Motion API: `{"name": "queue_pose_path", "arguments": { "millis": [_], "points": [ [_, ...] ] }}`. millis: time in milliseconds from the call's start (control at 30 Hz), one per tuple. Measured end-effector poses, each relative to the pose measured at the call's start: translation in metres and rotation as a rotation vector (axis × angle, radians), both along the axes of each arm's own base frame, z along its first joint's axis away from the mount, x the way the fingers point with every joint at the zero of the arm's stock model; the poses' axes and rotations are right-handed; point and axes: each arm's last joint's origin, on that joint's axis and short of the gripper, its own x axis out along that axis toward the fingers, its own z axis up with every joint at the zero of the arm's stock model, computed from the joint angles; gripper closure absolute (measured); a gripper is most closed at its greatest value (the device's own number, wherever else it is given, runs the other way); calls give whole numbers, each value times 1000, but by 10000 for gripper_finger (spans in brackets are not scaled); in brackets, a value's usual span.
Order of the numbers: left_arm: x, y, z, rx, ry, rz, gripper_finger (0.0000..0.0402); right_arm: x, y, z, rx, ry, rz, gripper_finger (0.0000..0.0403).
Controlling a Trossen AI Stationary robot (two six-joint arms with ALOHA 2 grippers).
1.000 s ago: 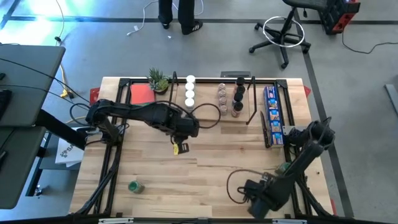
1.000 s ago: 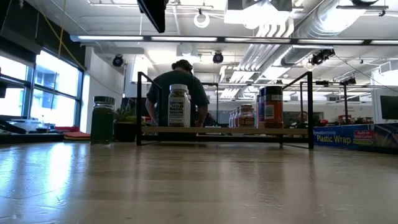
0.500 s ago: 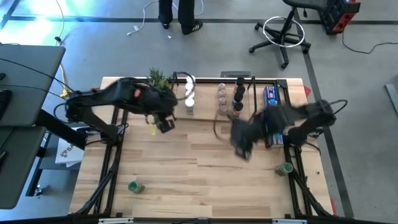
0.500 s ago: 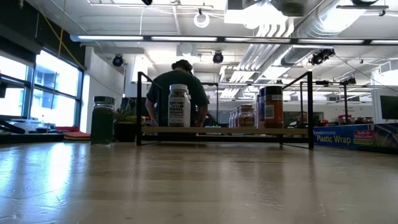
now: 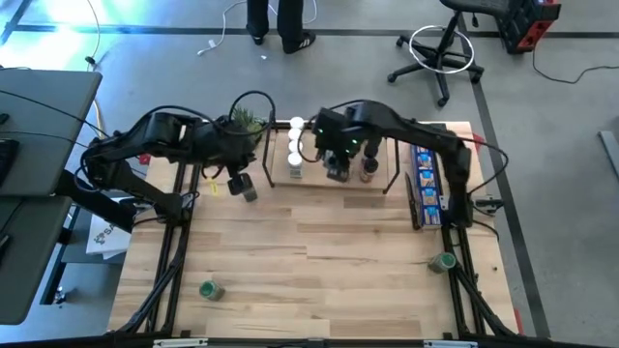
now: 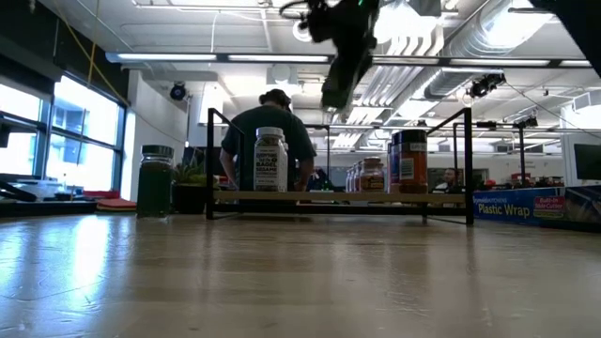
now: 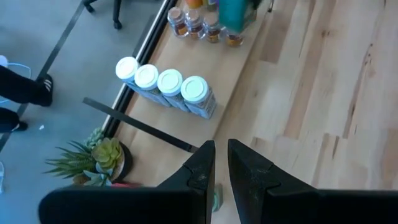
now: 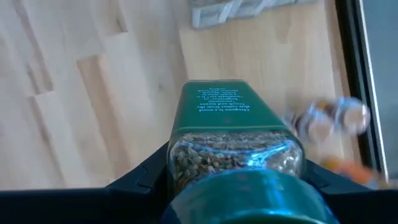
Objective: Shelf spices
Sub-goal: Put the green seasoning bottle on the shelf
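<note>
Pale wooden worktop point(image 5: 319, 256) is seen with 2 jars left out front, and the left end effector point(image 5: 242, 186), fingers nearly shut on a small greenish item, has been drawn back beside the shelf point(image 5: 334, 179). Since a second ago the right end effector point(image 5: 338, 166) has been swung from the near edge to above the shelf, arm arched over, clamped on a green-labelled spice jar point(image 8: 236, 140), so placing appears next.

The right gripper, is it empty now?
No, the right gripper holds a green-labelled spice jar with dried herbs between its fingers.
</note>
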Motion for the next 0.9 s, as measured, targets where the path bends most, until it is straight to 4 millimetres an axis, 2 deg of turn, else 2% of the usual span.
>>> {"name": "queue_pose_path", "arguments": {
  "millis": [167, 400, 533, 667, 900],
  "points": [
    [2, 3, -2, -13, 8, 9, 363, 20, -40, -38, -3, 40, 76, 219],
    [7, 5, -2, 23, 2, 26, 363, 32, -82, -79, -1, 76, 174, 219],
    [8, 7, -2, 48, -9, 52, 363, 36, -97, -92, -16, 73, 213, 219],
    [9, 14, 0, -1, -64, 130, 363, 38, -113, -107, -7, 70, 164, 218],
    [10, 28, 1, -39, -90, 142, 363, 36, -128, -118, -46, 92, 168, 194]
  ]
}}
